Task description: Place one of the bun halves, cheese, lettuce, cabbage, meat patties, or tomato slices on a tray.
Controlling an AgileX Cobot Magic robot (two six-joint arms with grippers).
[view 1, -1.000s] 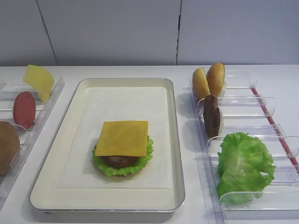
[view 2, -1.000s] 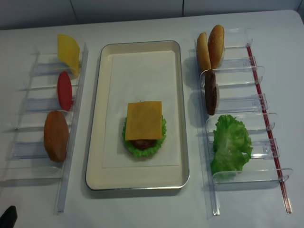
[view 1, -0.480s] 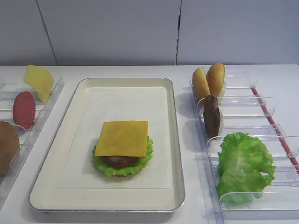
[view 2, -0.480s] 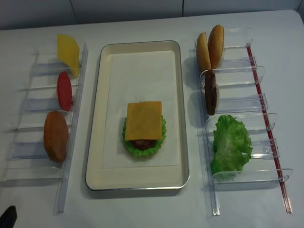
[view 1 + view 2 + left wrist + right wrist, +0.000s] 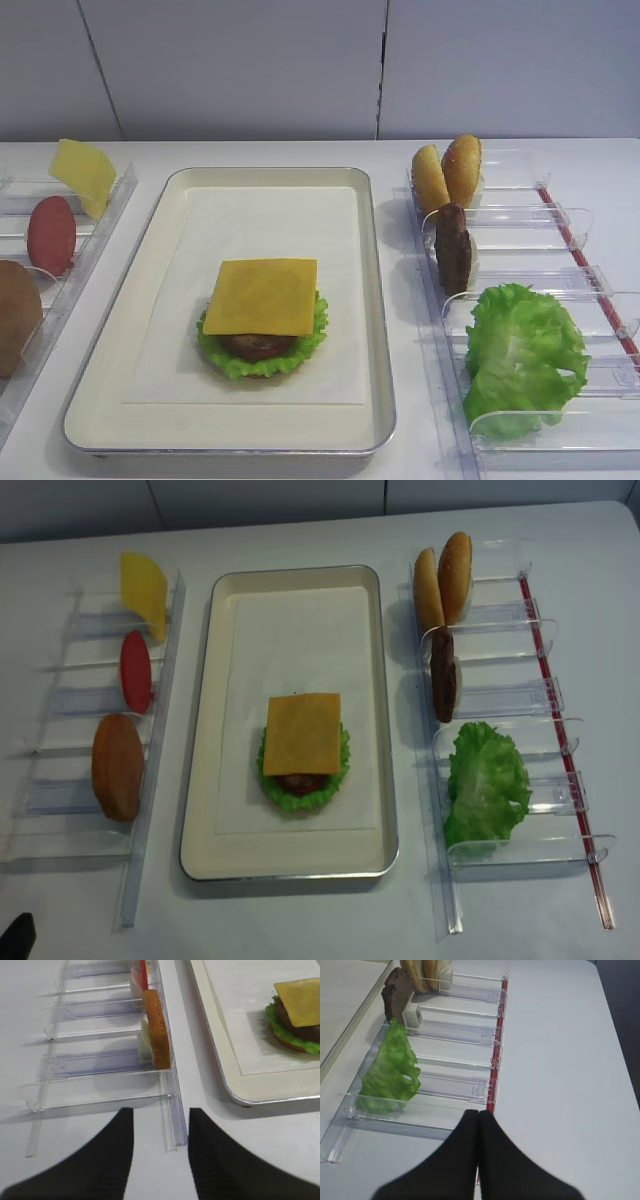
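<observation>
The cream tray (image 5: 150,235) holds a stack: orange cheese (image 5: 261,296) lies on a meat patty (image 5: 258,346) and lettuce (image 5: 222,358). The right rack carries two bun halves (image 5: 446,172), a patty on edge (image 5: 453,248) and loose lettuce (image 5: 520,355). The left rack carries a tomato slice (image 5: 135,670) and a brown breaded patty (image 5: 118,767). My left gripper (image 5: 161,1112) stands open over the near end of the left rack, holding nothing. My right gripper (image 5: 478,1113) is shut and empty, close to the near end of the right rack.
A paler yellow slice (image 5: 145,590) leans at the far end of the left clear rack (image 5: 90,1062). A red strip (image 5: 497,1055) runs along the right rack's outer side. White table (image 5: 560,1060) spreads to the right of that rack. A grey wall stands behind.
</observation>
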